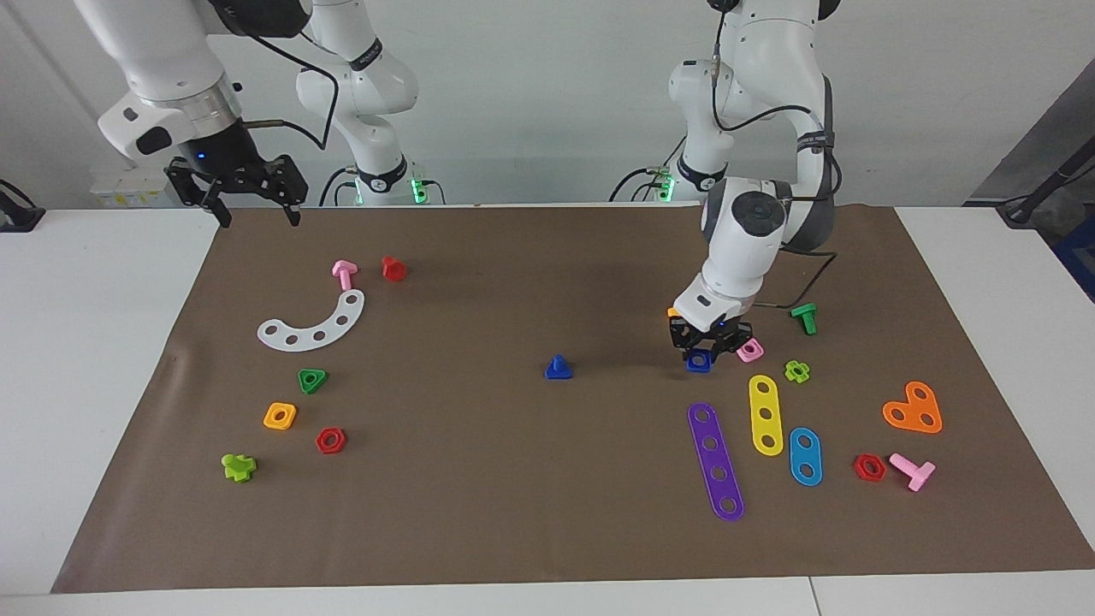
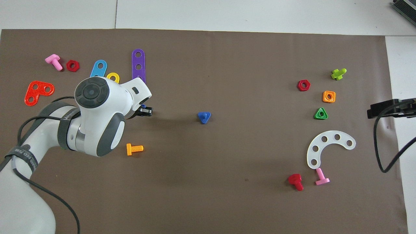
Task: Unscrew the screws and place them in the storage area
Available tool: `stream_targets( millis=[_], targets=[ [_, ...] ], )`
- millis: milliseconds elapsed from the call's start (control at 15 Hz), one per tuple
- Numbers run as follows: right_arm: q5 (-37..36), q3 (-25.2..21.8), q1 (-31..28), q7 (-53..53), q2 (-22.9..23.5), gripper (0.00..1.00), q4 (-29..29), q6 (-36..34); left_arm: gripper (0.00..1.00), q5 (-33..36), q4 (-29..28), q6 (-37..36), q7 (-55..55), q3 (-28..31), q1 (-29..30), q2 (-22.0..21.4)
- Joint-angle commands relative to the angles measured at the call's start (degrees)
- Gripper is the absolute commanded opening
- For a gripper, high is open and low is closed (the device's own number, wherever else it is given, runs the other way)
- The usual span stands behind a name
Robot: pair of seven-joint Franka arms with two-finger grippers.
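the blue nut (image 1: 698,362) is pinched by the left gripper (image 1: 709,349) beside the pink nut (image 1: 750,350). the screw (image 1: 558,368) is left alone mid-mat. the right gripper (image 1: 252,193) is held spread over the mat's (image 1: 513,513) edge.

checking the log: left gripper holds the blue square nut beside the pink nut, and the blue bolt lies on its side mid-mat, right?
Not quite. The facing view shows the blue bolt standing on its head, stem up. The left gripper does hold the blue square nut beside the pink nut.
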Motion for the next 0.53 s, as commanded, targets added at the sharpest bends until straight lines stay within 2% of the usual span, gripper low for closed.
stream_targets(
  millis=[0,67,200,400,467],
  targets=[
    [0.3,0.7,4.1,3.2,2.3,1.00,0.4,4.0,0.12,0.7,-3.3,2.3,2.5,-0.6,2.3,-2.3],
    [0.4,0.7,5.9,4.7,2.7,1.00,0.2,5.4,0.16,0.7,-4.1,3.6,2.5,-0.6,2.6,-2.1],
    [2.6,0.7,10.4,10.7,5.2,1.00,0.5,7.2,0.18,0.7,-6.4,8.4,2.4,-0.6,2.6,-1.8],
    [2.9,0.7,16.9,19.3,10.4,1.00,0.6,15.2,0.26,0.7,-7.3,10.8,2.1,-0.7,2.5,-0.8],
    [3.1,0.8,18.7,21.6,12.5,1.00,0.8,18.3,0.43,0.7,-7.0,10.8,1.9,-0.7,2.3,-0.8]
  ],
)
